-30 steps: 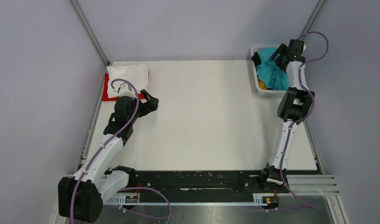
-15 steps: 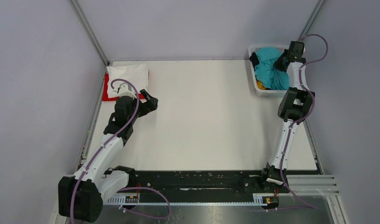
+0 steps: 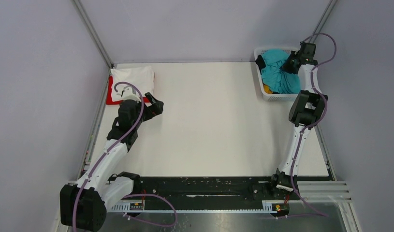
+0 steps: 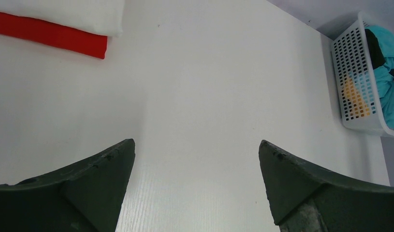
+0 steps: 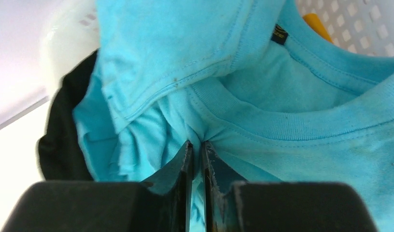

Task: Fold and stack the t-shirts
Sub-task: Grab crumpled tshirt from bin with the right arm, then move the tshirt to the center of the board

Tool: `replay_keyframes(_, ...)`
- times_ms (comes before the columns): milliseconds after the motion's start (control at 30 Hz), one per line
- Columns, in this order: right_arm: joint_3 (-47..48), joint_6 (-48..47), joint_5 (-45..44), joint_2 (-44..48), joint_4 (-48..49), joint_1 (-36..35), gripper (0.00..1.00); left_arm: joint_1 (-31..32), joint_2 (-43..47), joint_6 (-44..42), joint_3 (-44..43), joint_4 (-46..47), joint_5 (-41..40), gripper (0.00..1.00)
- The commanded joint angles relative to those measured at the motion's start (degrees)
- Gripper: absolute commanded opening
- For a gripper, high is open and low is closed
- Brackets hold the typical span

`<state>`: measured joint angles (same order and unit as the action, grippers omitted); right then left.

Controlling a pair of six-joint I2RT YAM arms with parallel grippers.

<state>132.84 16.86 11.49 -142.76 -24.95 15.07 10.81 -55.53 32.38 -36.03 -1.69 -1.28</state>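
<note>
White desk [image 3: 219, 125], filling the middle of the top view. Bolted at its 6 o'clock edge, two arms: left arm [image 3: 108, 154] reaching toward 10 o'clock, right arm [image 3: 296, 145] stretched up to 1 o'clock.

At 1 o'clock on the desk, a white lattice basket [image 3: 277, 98], standing close to the desk edge. Inside it, on top and bulging above the rim, a crumpled teal t-shirt [image 3: 277, 75].

At 10 o'clock, a folded white t-shirt [image 3: 132, 77], lying on a folded red t-shirt [image 3: 110, 95]; only a red strip showing along the near and left sides.

A black t-shirt [image 3: 260, 61] hanging over the basket's 11 o'clock corner, partly under the teal one.

Left end effector [image 4: 197, 150] over bare desk, just at 5 o'clock from the white and red pile, jaws spread wide, holding nothing.

Right end effector [image 5: 195, 147] above the basket, jaws almost together, pinching a bunched fold of the teal t-shirt just below its collar.

Smallest, a mustard-yellow t-shirt [image 3: 267, 89]: only a patch visible low in the basket at its 7 o'clock side, under the teal cloth.
</note>
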Motion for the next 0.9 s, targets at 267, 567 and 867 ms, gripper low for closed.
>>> replay_keyframes(267, -17.65, 4.96, 20.71, 28.34, 21.5, -1.01, 0.0, 0.08, 4.23, -0.4, -1.19, 2.66, 2.55, 0.99)
replay_keyframes(567, -26.21, 12.48, 30.45, 43.68, 33.74, -3.47, 0.0, 0.08, 6.95, -0.05, -0.68, 2.09, 3.21, 0.99)
replay_keyframes(867, -27.61, 11.92, 35.22, 56.89, 31.03, -16.91, 0.0, 0.09, 8.76, 0.71, -1.81, -1.08, 5.12, 0.99)
